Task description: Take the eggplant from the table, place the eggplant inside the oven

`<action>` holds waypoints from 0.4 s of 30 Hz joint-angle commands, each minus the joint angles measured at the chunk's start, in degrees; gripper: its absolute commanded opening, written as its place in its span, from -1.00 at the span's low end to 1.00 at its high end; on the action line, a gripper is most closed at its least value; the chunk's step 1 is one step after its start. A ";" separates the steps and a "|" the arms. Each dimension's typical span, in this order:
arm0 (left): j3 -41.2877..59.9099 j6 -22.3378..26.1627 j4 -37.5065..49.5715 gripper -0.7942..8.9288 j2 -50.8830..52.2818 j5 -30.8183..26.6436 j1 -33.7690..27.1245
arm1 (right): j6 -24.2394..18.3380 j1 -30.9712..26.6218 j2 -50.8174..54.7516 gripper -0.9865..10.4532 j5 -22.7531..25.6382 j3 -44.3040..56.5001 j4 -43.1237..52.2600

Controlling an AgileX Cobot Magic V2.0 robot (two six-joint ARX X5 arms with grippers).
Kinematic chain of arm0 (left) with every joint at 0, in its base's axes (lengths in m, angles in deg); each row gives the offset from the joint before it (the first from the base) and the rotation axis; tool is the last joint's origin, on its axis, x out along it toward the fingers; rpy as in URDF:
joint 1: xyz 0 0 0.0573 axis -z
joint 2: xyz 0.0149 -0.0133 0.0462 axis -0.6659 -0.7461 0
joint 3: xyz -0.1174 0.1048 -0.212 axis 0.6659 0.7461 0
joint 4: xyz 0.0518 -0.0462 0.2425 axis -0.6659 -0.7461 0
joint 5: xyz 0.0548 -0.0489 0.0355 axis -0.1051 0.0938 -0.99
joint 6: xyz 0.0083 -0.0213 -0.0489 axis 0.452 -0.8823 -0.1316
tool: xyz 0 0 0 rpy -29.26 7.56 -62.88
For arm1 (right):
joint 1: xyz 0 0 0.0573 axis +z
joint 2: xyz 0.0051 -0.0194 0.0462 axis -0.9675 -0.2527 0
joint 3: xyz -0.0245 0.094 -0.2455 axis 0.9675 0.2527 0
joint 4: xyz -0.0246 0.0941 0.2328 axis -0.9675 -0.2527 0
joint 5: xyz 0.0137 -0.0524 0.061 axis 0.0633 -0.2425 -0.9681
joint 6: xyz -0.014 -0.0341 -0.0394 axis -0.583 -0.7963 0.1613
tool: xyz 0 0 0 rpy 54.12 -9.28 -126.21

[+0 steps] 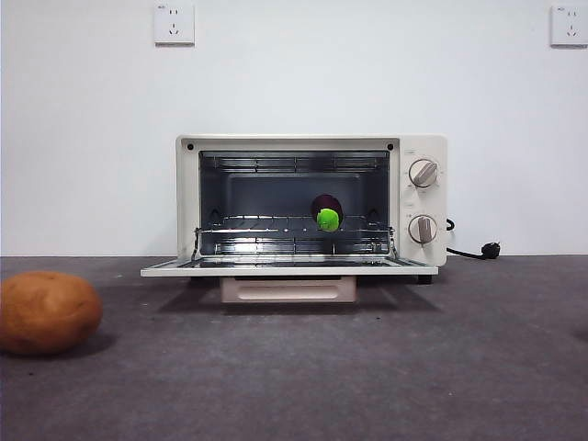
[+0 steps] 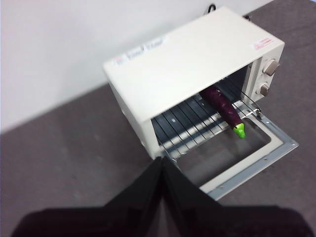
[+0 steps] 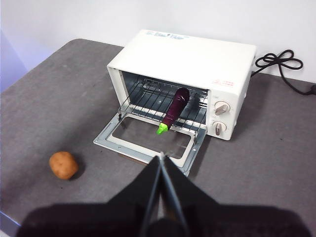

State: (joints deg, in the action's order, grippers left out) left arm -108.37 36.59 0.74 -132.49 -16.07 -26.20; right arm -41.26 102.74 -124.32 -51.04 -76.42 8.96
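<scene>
- I'm seeing one eggplant (image 3: 173, 112) lying on the rack inside the one oven (image 3: 197, 59), door hanging open.
- One potato (image 3: 63, 164) sitting on the tabletop (image 3: 276, 163).
- Left claw (image 2: 162, 160) and right claw (image 3: 161, 157) both pinched closed, gripping nothing.

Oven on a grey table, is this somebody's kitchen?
Probably not a kitchen; it looks more like a test room. The oven stands alone on a bare grey table by a plain white wall with sockets, and the eggplant inside looks like a toy.
</scene>
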 commanded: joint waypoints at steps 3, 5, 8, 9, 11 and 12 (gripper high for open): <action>6.64 -2.14 3.52 -0.85 -4.52 14.51 -8.48 | -0.44 0.11 3.34 -0.85 1.77 0.13 -1.38; 10.84 -2.14 5.77 -0.85 -5.75 18.69 -10.56 | -0.44 0.11 4.52 -0.85 2.19 0.13 -2.10; 17.90 -2.12 9.77 -0.85 -7.32 21.88 -12.83 | -0.42 0.11 5.90 -0.85 3.72 0.13 -3.15; 20.50 -2.12 11.37 -0.85 -7.61 22.86 -13.44 | -0.42 0.11 6.36 -0.85 4.22 0.13 -3.15; 25.51 -2.05 14.78 -0.85 -8.04 24.98 -14.27 | -0.35 0.11 7.02 -0.85 4.39 0.13 -3.13; 28.37 -1.86 16.76 -0.85 -8.13 25.86 -14.69 | -0.22 0.11 7.15 -0.85 4.37 0.13 -3.13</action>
State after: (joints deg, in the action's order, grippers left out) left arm -82.23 34.73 16.46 -140.32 8.93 -40.64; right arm -41.26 102.72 -117.39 -46.78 -76.42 6.97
